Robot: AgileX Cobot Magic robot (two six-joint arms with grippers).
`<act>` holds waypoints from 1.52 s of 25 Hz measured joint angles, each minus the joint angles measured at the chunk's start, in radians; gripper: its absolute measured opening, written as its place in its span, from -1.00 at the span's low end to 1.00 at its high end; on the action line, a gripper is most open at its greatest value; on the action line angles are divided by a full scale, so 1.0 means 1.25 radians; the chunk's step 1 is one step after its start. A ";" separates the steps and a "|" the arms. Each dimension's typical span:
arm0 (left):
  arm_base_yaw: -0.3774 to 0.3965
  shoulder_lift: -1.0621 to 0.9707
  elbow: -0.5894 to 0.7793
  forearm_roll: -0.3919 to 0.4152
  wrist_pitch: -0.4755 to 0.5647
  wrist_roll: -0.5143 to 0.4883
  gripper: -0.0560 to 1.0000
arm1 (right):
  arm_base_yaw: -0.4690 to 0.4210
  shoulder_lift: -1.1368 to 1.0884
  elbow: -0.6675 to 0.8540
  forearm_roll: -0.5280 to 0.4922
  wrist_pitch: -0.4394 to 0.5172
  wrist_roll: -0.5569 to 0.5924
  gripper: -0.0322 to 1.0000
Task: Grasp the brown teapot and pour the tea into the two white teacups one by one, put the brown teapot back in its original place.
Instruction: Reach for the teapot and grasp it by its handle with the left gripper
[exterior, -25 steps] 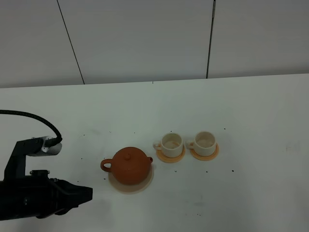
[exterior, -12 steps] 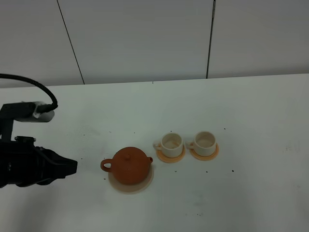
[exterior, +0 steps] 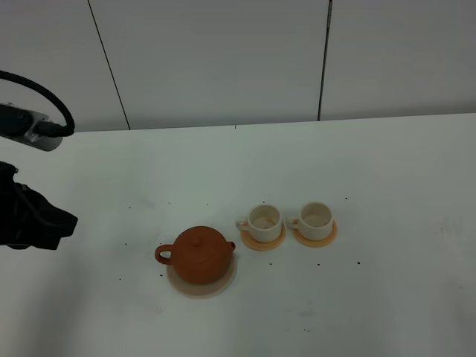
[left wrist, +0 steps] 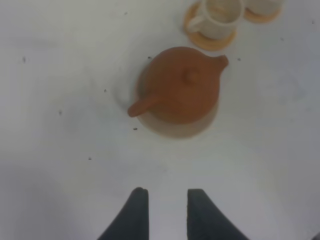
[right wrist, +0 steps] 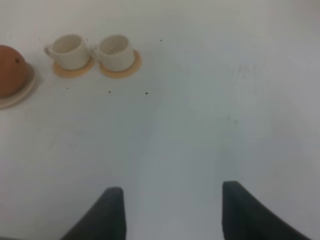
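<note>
1. While the brown teapot [exterior: 201, 255] sits on its beige trivet [exterior: 225, 282] near the middle of the white surface [exterior: 387, 297], nothing's touching it.
2. Left teacup [exterior: 265, 219] and right teacup [exterior: 315, 216], each on an orange coaster [exterior: 262, 242], stand just right of it, a bit farther back.
3. Left fingers [left wrist: 137, 215]: narrow gap, empty, well left of the teapot.
4. Right fingers [right wrist: 107, 215]: spread wide, empty.

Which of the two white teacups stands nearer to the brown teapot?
The left teacup in the high view, beside the spout of the brown teapot; the other teacup stands beyond it, farther right.
</note>
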 joint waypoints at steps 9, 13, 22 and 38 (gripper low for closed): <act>-0.059 0.033 -0.018 0.010 0.027 0.154 -0.41 | 0.000 0.000 0.000 0.000 0.000 0.001 -0.12; -0.132 0.092 -0.025 0.054 0.014 0.166 -0.41 | 0.000 0.000 0.000 0.000 0.000 0.001 -0.12; -0.298 0.229 -0.122 0.170 -0.016 0.167 -0.41 | 0.000 0.000 0.000 0.000 0.000 0.001 -0.12; -0.391 0.359 -0.161 0.349 -0.126 0.402 -0.41 | 0.000 0.000 0.000 0.000 0.000 0.001 -0.12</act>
